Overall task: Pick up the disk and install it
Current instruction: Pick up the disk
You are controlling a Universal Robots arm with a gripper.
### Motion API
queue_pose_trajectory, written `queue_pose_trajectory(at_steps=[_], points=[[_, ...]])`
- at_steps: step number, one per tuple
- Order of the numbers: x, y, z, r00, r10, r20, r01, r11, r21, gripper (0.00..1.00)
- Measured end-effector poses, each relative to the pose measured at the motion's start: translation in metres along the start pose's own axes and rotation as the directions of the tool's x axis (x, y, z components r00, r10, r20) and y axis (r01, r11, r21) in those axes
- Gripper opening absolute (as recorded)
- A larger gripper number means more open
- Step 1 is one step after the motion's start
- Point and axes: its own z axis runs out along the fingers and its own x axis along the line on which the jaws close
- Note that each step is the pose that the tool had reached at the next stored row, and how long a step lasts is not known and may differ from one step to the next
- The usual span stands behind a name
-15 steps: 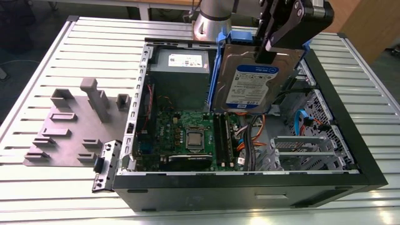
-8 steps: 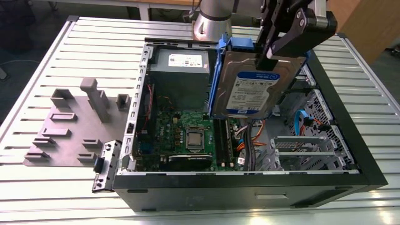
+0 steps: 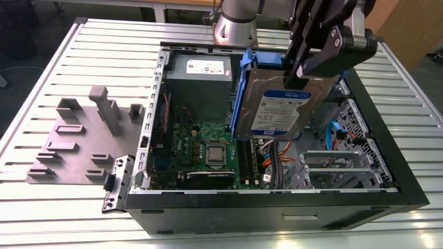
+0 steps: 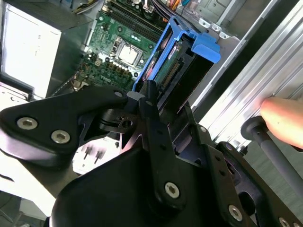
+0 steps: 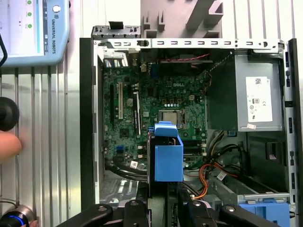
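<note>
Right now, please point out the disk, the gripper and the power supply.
the disk (image 3: 280, 111), exterior view, its label.
the gripper (image 3: 296, 77), exterior view, between fingertips.
the power supply (image 3: 207, 66), exterior view, its sticker.

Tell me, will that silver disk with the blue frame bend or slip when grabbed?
Probably stiff: the flat silver metal disk hangs straight from the black pincer without sagging. Its smooth metal looks a bit slippery, though the blue plastic frame may help grip. Being metal, it's likely heavy for its size.

Disk (image 5: 168, 158) in blue carrier edge-on over motherboard (image 5: 142, 109), claw (image 5: 164, 209) clamped on it, grey power supply (image 5: 239, 94) beside motherboard
</note>
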Motion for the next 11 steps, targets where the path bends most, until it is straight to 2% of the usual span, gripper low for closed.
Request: queue_pose_trajectory(at_steps=[11], points=[[0.0216,-0.0014,0.0055,1.0000,0.000,0.0001,0.000,1.0000,0.0000,0.35]])
